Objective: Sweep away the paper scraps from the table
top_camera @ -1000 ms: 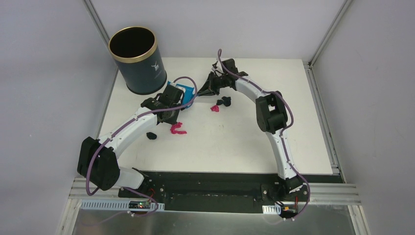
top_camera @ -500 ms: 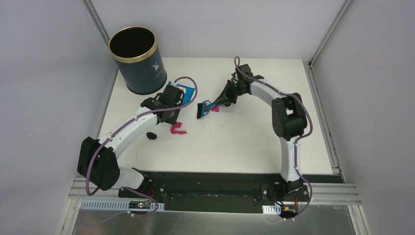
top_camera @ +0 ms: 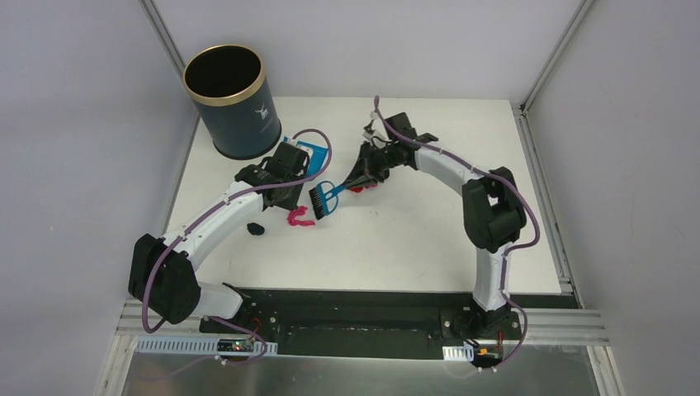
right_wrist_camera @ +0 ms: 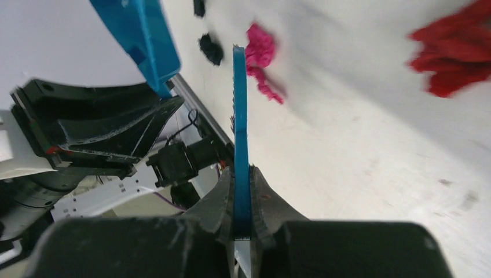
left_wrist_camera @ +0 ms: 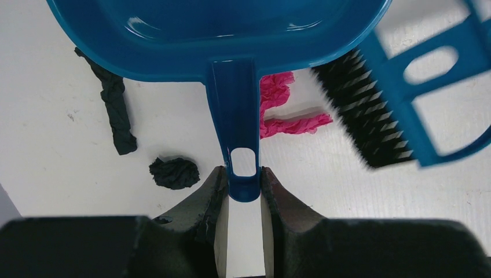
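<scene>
My left gripper (left_wrist_camera: 243, 176) is clamped tight on the handle of the one blue plastic dustpan (left_wrist_camera: 220, 29). My right gripper (right_wrist_camera: 241, 174) is pinched closed on the handle of the one blue hand brush with black bristles (left_wrist_camera: 394, 110). I count four paper scraps (right_wrist_camera: 260, 52) on the flat white table (top_camera: 413, 239): one magenta just ahead of the left fingertips beside the pan's handle, two black (left_wrist_camera: 173, 172) close alongside them, and one red (right_wrist_camera: 457, 58) off to the side of the right gripper.
</scene>
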Tool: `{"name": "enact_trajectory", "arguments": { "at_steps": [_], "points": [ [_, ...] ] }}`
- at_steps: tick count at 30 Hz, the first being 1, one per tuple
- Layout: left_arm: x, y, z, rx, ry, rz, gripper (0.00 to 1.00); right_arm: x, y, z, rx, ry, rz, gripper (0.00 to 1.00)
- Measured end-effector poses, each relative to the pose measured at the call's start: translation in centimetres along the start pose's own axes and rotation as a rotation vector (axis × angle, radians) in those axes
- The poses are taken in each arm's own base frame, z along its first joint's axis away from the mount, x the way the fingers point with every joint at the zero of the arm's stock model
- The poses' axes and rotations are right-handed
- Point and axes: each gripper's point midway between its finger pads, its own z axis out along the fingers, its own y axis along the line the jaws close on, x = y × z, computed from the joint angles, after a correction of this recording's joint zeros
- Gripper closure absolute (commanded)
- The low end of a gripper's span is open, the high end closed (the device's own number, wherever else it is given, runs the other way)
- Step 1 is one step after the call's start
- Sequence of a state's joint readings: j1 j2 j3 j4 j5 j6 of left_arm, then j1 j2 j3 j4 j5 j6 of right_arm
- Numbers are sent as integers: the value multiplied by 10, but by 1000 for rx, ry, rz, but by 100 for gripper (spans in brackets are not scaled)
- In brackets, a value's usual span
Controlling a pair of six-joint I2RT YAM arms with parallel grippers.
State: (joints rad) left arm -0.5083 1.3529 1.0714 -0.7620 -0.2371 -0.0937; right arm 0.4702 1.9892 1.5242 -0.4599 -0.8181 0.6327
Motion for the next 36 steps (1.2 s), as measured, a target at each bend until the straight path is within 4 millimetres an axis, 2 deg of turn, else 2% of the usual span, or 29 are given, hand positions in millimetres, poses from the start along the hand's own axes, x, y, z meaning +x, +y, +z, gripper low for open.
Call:
{"name": "enact_trajectory", "arguments": {
  "at_steps": [5, 8, 11, 15, 22, 25, 28, 31, 36],
  "points": [
    [0, 0, 0, -1, -1, 0, 100, 35, 35, 39, -47, 118, -88, 100],
    [0, 0, 0, -1, -1, 0, 100, 43, 41, 56, -58, 153, -106, 100],
    [0, 0, 0, -1, -1, 0, 100, 44, 38, 73, -59, 177, -98, 100],
    [0, 0, 0, -1, -1, 0, 100, 50, 24, 92, -36, 211, -65, 100],
    [0, 0, 0, 0, -1, 0, 100, 58, 10, 105, 0, 233, -32, 100],
    [0, -1, 0, 4, 0, 0, 100, 56, 0, 103, 22, 217, -27, 100],
    [0, -1, 0, 4, 0, 0, 100, 54, -17, 90, 50, 200, 5, 100],
    [0, -1, 0, 5, 0, 0, 100, 42, -33, 67, 79, 151, 25, 100],
    [1, -2, 0, 13, 4, 1, 100, 14, -60, 5, 135, 9, 83, 100]
  ]
}}
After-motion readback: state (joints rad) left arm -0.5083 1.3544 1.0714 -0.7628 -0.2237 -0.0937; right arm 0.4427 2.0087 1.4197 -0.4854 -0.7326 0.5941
